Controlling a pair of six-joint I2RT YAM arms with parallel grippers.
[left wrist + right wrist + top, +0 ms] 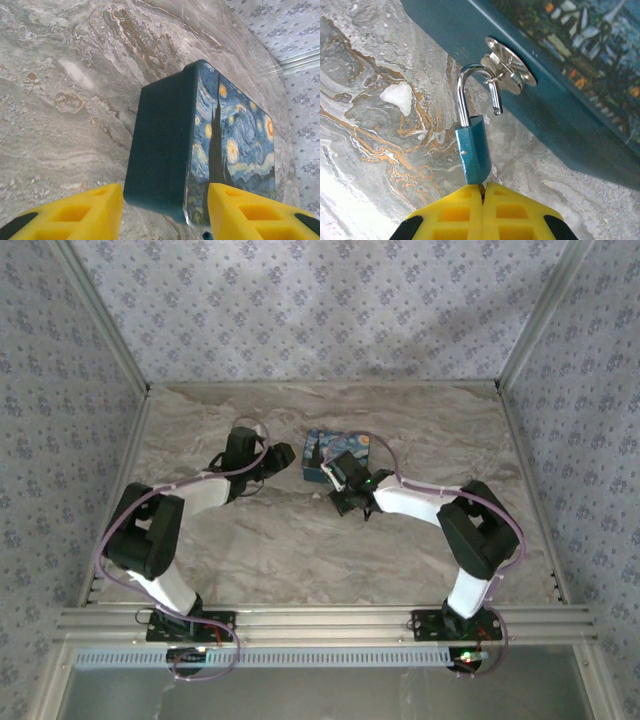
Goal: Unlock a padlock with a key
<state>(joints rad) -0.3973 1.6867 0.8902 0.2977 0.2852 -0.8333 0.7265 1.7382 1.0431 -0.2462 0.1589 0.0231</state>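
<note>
So the padlock [473,152] is hanging by its shackle [466,87] off the little silver hasp [512,70] on the side of the tin [555,100]. In the right wrist view the blue body runs down from the hasp toward about 7 o'clock. The shackle is popped: one leg is in the body and the free end sticks out in the open at roughly 3 o'clock from that leg, with the hook looped through the hasp ring. The right gripper [482,192] comes in from 6 o'clock, its yellow fingers [451,212] squeezed together with just a thin seam between them, and the tips sit right against the bottom end of the padlock. Can't tell what's actually pinched in there, the tips cover it. The left gripper [164,200] is about half open with nothing in it. In its own view the near corner of the tin pokes in between the two fingers without touching either. From the top view the tin [322,445] sits on the marbled table [420,430] a bit toward 12 o'clock from the middle. The left arm reaches in at the tin's 9 o'clock and the right arm at its 5 o'clock.
</note>
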